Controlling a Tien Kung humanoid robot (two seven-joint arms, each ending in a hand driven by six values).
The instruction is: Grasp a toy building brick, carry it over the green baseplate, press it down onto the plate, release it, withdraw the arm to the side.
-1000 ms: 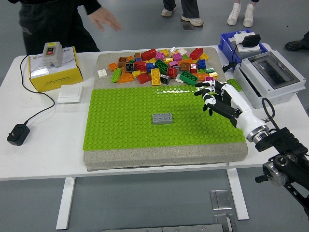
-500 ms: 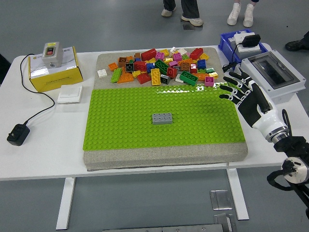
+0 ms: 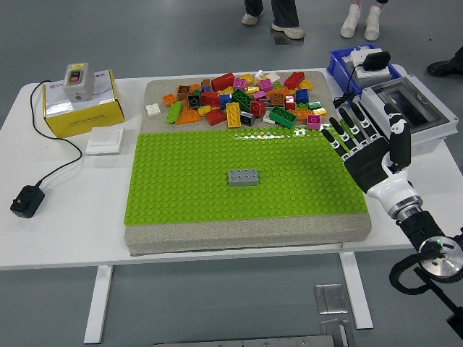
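The right hand [image 3: 369, 148], fingers [image 3: 346, 129] splayed and empty, should pinch a light, rigid, slippery brick from the brick pile [image 3: 246, 97] by its flat sides.

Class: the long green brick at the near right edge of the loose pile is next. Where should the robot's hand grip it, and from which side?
Grip the green brick across its two long side faces, from above and the right. It lies flat at the pile's near edge, and the open right hand is beside it. Bricks behind crowd its far face.
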